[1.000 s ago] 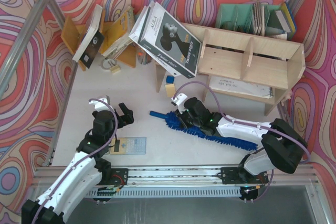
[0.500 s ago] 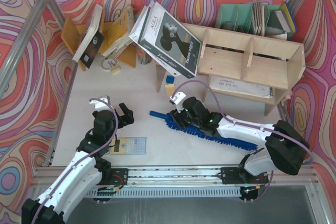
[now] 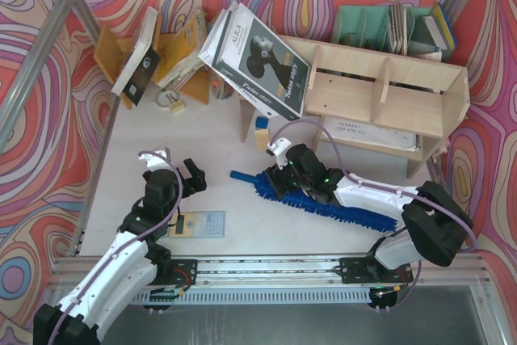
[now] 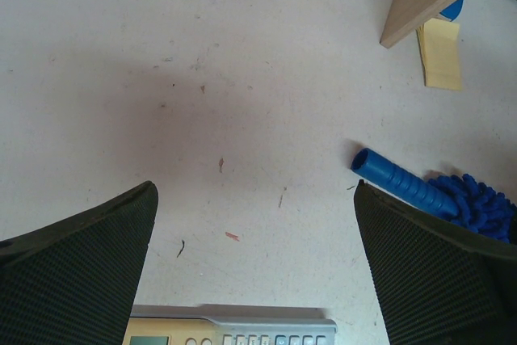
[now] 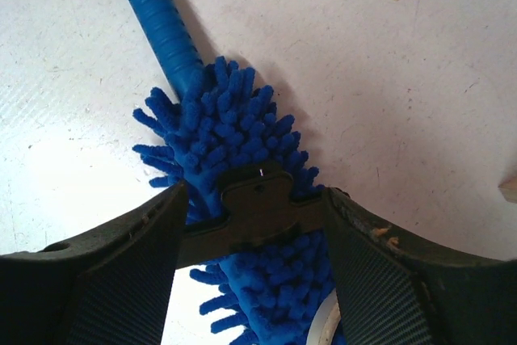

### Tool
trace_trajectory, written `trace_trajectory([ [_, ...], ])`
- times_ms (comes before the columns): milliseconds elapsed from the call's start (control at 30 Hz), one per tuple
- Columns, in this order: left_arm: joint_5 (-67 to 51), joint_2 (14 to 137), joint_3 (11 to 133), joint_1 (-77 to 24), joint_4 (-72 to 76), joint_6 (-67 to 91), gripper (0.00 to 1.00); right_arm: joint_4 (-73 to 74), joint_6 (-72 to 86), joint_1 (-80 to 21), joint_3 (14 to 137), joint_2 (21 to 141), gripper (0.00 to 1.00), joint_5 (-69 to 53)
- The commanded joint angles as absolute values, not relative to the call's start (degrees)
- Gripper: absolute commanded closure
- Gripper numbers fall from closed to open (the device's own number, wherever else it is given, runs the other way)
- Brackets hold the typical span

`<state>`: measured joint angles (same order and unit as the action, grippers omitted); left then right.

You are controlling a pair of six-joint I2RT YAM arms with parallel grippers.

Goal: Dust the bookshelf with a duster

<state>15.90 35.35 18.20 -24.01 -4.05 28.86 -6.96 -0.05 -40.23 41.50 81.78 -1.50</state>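
The duster [image 3: 359, 214] lies flat on the white table [image 3: 202, 131], its fluffy blue head stretched toward the right arm's base and its ribbed blue handle [image 4: 400, 186] pointing toward the left arm. The right gripper [image 5: 252, 199] is down over the duster where the bristles begin, just past the handle; its jaws stand apart, one on each side of the head, with the bristles between them, and the wrist view does not show whether the pads press the fluff or only brush it. The left gripper [image 4: 254, 191] hangs over the table off the duster's handle end, near it but not touching; its jaws are spread wide with only bare tabletop between them. A calculator [image 3: 200, 224] lies flat on the near side of the duster's handle end, below that gripper. Beyond the duster stands the bookshelf [image 3: 388, 94], pale plywood with upright dividers; a black-and-white paperback [image 3: 262, 58] leans against the shelf end that lies beyond the duster's handle. A yellow sticky pad [image 4: 440, 54] sits between the duster's handle and the shelf's leg. Farther beyond the duster, behind the shelf, is a green file organizer [image 3: 363, 26]; well off past the handle end, an orange-yellow book rack [image 3: 174, 50].
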Motion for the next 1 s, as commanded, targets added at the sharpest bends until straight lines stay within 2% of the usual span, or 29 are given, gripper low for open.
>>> trace_trajectory([
  [0,16.4,34.9,17.4,-24.1,-2.5,28.0,0.02,-7.8,-0.4,-39.4,42.0,83.0,0.38,-3.9],
  [167,16.3,35.1,17.4,-24.1,-2.4,28.0,0.02,-8.0,-0.6,-39.2,42.4,84.5,0.43,-5.5],
  [467,16.3,35.0,17.4,-24.1,-2.5,28.0,0.02,-8.7,-1.1,-39.0,43.2,86.9,0.44,-5.9],
  [800,16.5,34.8,17.4,-24.0,-2.6,28.0,0.02,-8.6,-0.9,-39.1,43.1,85.8,0.59,-5.2],
  [967,16.6,34.5,17.3,-24.1,-2.7,28.0,0.02,-7.4,-0.6,-39.1,43.8,84.0,0.6,-4.8],
])
